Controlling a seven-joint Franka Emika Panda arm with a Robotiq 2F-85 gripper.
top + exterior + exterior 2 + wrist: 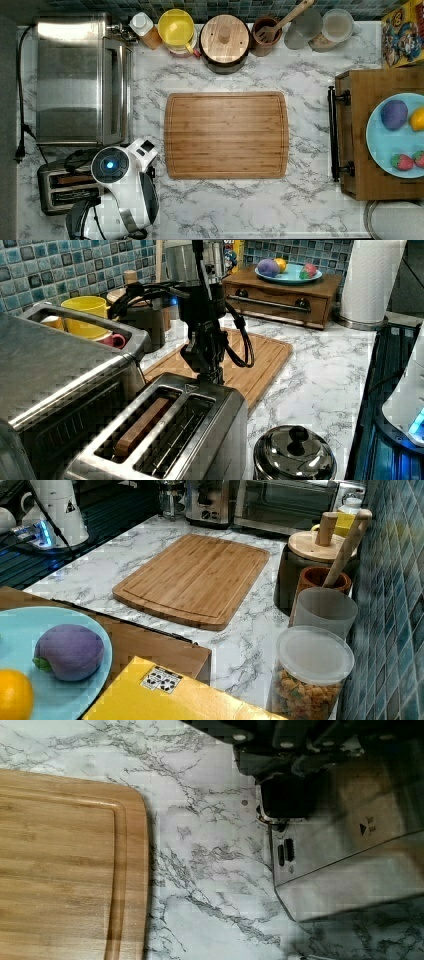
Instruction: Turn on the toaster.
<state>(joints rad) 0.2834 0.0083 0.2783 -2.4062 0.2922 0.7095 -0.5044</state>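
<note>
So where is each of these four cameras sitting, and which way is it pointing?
Top view: overhead, looking straight down on the counter; the arm covers part of the toaster.
Left view: low by the toaster, facing along the counter; the gripper hangs at the toaster's far end.
Right view: beside the blue plate, facing back toward the toaster oven.
Wrist view: on the arm, looking down at the toaster's end.
All four show the cutting board.

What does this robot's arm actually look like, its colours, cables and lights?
In the top view the arm has smooth white rounded shells with dark grey joint sections, and one joint carries a round cap with a glowing blue light. In the left view the hand end is black and blocky, with black cables looping beside it.
</note>
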